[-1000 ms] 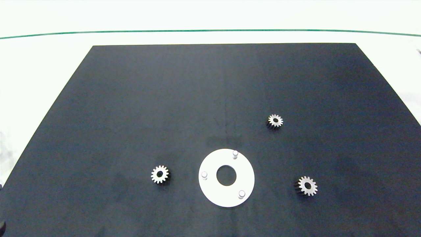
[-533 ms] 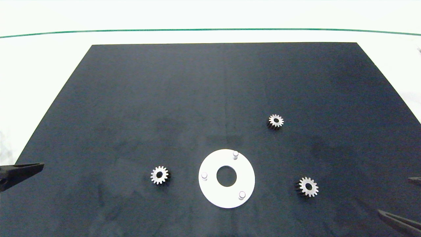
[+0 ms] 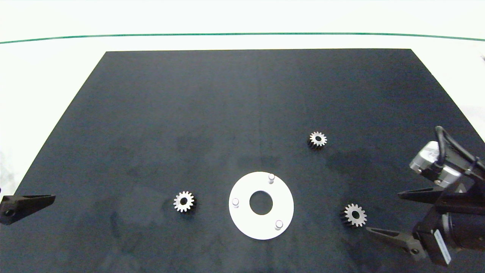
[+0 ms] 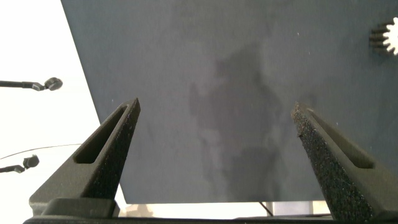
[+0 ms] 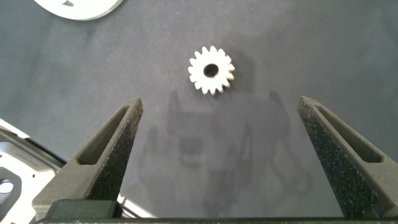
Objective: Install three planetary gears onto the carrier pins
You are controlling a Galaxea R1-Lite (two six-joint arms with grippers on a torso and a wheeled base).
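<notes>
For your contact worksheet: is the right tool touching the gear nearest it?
Apart. The right wrist view shows dark mat between the gear and the right tool.

My head camera looks steeply down from above on the whole dark mat (image 3: 242, 113) and pale worktop (image 3: 45, 76). Each wrist camera rides low behind my spread fingers (image 4: 112, 149), facing the mat closely. The right one shares the right-hand gear (image 5: 211, 70) with the head view.

White table (image 3: 242, 19) under a black mat (image 3: 242, 106) — three planetary gears (image 3: 184, 201) and a white disc (image 3: 261, 225) on it
</notes>
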